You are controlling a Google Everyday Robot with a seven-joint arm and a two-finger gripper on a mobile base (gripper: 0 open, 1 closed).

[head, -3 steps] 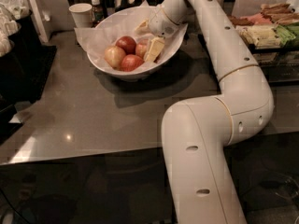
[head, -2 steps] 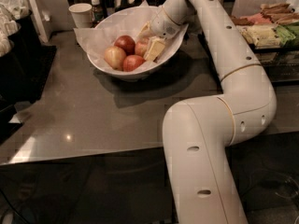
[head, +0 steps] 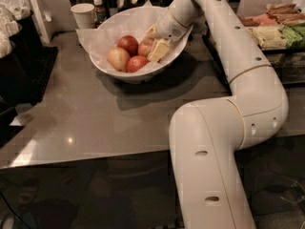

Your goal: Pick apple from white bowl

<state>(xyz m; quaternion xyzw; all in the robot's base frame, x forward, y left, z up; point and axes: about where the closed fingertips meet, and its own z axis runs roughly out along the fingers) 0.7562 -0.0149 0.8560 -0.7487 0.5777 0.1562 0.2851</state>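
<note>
The white bowl, lined with crumpled white paper, stands at the back middle of the dark table. It holds several apples. The apple, red with paler streaks, lies at the right side of the pile and is partly hidden. My gripper is down inside the bowl from the right, right at this apple and covering its right side. A paler yellow-pink apple lies at the left, a deep red one behind it, and another red one in front.
A small white paper cup and a small bottle stand behind the bowl on the left. A dark container fills the left edge. A tray of wrapped snacks lies at the right. My white arm crosses the right half.
My arm has shifted slightly. My gripper stays in the bowl at the same apple, and the apples have shifted slightly.
</note>
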